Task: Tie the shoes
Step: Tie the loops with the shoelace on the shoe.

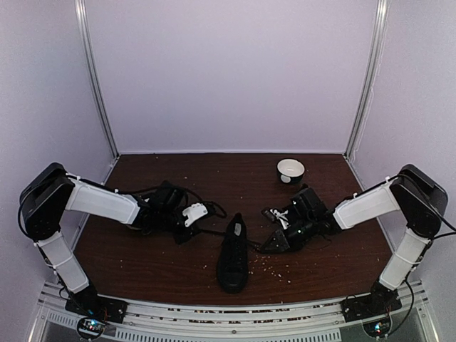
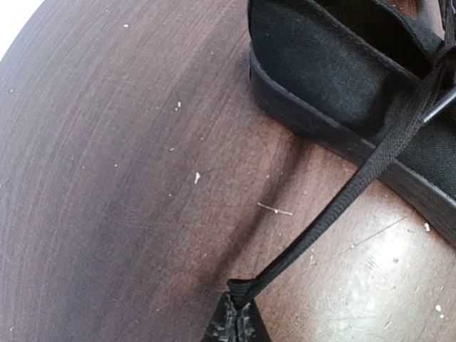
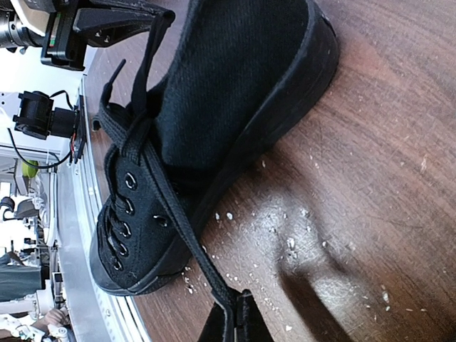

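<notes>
A black low-top shoe (image 1: pixel 233 258) lies mid-table, toe toward the near edge. My left gripper (image 1: pixel 191 222) sits to its left, my right gripper (image 1: pixel 271 245) to its right. In the left wrist view the left gripper (image 2: pixel 239 317) is shut on the end of a black lace (image 2: pixel 335 206) that runs taut up to the shoe (image 2: pixel 335 71). In the right wrist view the right gripper (image 3: pixel 239 317) is shut on the other lace (image 3: pixel 178 228), which comes down from the eyelets of the shoe (image 3: pixel 228 92). The left gripper (image 3: pixel 107 21) shows there at top left, holding its lace.
A white bowl (image 1: pixel 291 171) stands at the back right of the brown table (image 1: pixel 164 271). Pale crumbs (image 1: pixel 274 267) are scattered near the shoe's right side. White walls close in the back and sides.
</notes>
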{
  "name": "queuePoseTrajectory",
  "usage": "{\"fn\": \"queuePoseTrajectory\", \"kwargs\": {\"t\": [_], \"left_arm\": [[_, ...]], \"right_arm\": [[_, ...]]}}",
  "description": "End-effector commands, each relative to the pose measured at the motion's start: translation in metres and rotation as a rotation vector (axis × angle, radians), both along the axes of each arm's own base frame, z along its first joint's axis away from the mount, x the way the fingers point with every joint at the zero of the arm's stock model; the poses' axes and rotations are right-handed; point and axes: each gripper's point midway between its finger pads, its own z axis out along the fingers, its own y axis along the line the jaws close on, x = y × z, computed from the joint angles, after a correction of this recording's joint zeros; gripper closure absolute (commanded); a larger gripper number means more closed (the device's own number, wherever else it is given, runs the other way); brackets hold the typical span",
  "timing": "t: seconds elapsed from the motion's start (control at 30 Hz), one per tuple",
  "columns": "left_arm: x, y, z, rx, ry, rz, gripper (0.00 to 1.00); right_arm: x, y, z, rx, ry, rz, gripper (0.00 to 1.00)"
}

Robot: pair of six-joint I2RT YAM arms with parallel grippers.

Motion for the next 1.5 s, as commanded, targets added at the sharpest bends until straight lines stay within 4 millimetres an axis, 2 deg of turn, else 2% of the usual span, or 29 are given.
{"fn": "queuePoseTrajectory", "kwargs": {"t": [0.0,0.1,0.13,0.2,0.23,0.3,0.33,0.4,0.47,0.57,0.63,0.7,0.8,0.9,1.07,1.33,1.47], "left_arm": [[-0.002,0.01,-0.003,0.0,0.03,0.027,1.0],[-0.012,0.003,0.002,-0.036,0.04,-0.034,1.0],[-0.017,-0.004,0.01,-0.081,0.036,-0.075,1.0],[-0.031,-0.018,0.029,-0.171,0.015,-0.159,1.0],[-0.036,-0.024,0.04,-0.211,-0.005,-0.19,0.97],[-0.041,-0.03,0.055,-0.253,-0.038,-0.222,0.76],[-0.042,-0.03,0.059,-0.259,-0.048,-0.228,0.7],[-0.046,-0.027,0.062,-0.255,-0.058,-0.238,0.64],[-0.05,-0.023,0.063,-0.25,-0.061,-0.237,0.63],[-0.052,-0.02,0.067,-0.273,-0.074,-0.221,0.63],[-0.05,-0.023,0.071,-0.294,-0.075,-0.213,0.67],[-0.047,-0.032,0.078,-0.316,-0.063,-0.224,0.7],[-0.047,-0.049,0.079,-0.301,-0.066,-0.281,0.7],[-0.042,-0.059,0.067,-0.254,-0.042,-0.327,0.7],[-0.05,-0.064,0.046,-0.187,0.012,-0.399,0.72],[-0.045,-0.08,0.04,-0.139,-0.022,-0.428,0.71],[-0.037,-0.082,0.037,-0.118,-0.047,-0.398,0.74]], "right_arm": [[0.002,-0.011,-0.02,-0.065,0.03,-0.021,1.0],[0.008,-0.004,-0.01,-0.043,0.008,-0.006,1.0],[0.011,-0.001,-0.003,-0.029,-0.006,0.0,1.0],[0.015,0.005,0.014,0.006,-0.046,0.017,0.87],[0.016,0.007,0.022,0.022,-0.064,0.027,0.82],[0.018,0.008,0.036,0.037,-0.096,0.042,0.76],[0.018,0.007,0.04,0.028,-0.11,0.044,0.73],[0.019,0.0,0.047,-0.006,-0.147,0.038,0.7],[0.022,-0.006,0.055,-0.044,-0.189,0.028,0.67],[0.041,-0.006,0.08,-0.084,-0.287,-0.031,0.67],[0.046,0.008,0.098,-0.11,-0.375,-0.01,0.7],[0.038,0.03,0.107,-0.109,-0.41,0.055,0.73],[0.036,0.047,0.109,-0.046,-0.378,0.078,0.73],[0.034,0.054,0.104,-0.009,-0.345,0.086,0.73],[0.03,0.052,0.101,-0.001,-0.341,0.084,0.73],[0.027,0.051,0.097,0.008,-0.324,0.089,0.72],[0.027,0.049,0.098,0.015,-0.32,0.085,0.72]]}}
